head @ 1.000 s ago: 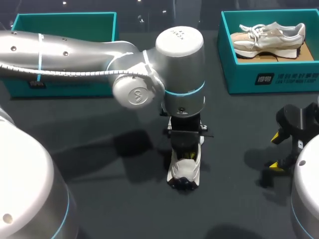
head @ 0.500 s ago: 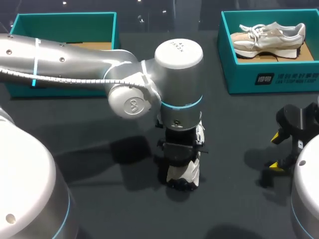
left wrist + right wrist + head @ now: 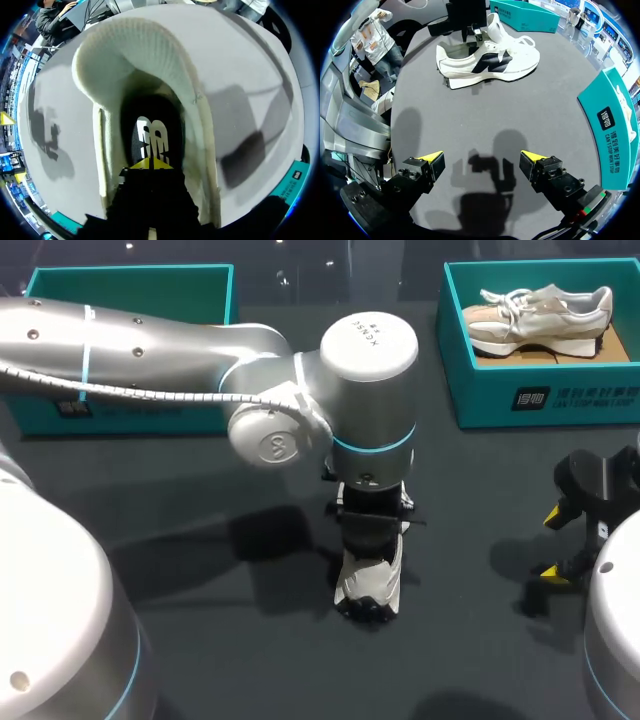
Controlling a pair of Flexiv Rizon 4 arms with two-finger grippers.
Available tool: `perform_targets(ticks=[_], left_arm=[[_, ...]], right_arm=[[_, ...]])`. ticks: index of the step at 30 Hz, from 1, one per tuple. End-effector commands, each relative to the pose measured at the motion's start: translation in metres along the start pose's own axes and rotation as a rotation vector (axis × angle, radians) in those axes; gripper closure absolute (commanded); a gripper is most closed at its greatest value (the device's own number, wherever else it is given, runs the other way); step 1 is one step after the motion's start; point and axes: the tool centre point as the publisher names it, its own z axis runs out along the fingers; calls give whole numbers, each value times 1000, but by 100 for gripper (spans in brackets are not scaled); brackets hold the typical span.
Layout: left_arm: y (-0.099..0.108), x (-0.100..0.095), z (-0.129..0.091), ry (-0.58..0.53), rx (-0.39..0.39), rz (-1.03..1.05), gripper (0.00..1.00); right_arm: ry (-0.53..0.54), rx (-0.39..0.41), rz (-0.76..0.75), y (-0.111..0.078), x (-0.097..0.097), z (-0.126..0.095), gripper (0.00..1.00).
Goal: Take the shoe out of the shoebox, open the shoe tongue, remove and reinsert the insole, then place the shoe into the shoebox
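Item 1. Right gripper (image 3: 481,160): held at the near right of the table (image 3: 470,640), released, its two yellow-tipped fingers spread wide. Only bare dark tabletop and the gripper's own shadow are seen between them. Nothing is touched.

Item 2. Shoe (image 3: 368,585): white with a dark side panel, set upright on its sole at the middle of the table, outside both boxes. It is found well ahead of the right gripper and side-on to it.

Item 3. Left gripper (image 3: 150,163): carried by the left arm (image 3: 180,340), which is stretched across from the left side. The gripper is lowered from above into the shoe's opening. Its yellow tips are drawn together with no gap shown, just above the insole (image 3: 150,140), whose dark printed surface is seen inside the shoe. The padded heel collar is curved round ahead of the gripper. Whether any edge of the insole is pinched cannot be told.

Item 4. Left shoebox (image 3: 130,415): teal, at the far left, partly hidden behind the left arm.

Item 5. Right shoebox (image 3: 560,400): teal, at the far right. A second shoe (image 3: 540,312), beige and white, is laid inside it.
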Motion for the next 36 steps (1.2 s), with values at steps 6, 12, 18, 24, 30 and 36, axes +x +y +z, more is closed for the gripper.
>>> perform_targets(ticks=[6, 12, 18, 24, 30, 36], left_arm=[[-16, 2, -51, -33, -77, 35, 100], [-9, 0, -61, -18, -151, 48, 100], [3, -2, -57, 11, -205, 38, 76], [11, -1, -49, 33, -206, 22, 73], [14, 2, -43, 48, -203, 14, 64], [21, 4, -45, 53, -198, 6, 22]], right_arm=[[-3, 1, 0, 0, 2, -1, 0], [-3, 1, 0, 0, 2, -1, 0], [-3, 1, 0, 0, 2, -1, 0], [-3, 1, 0, 0, 2, -1, 0], [-3, 1, 0, 0, 2, -1, 0], [-3, 1, 0, 0, 2, -1, 0]])
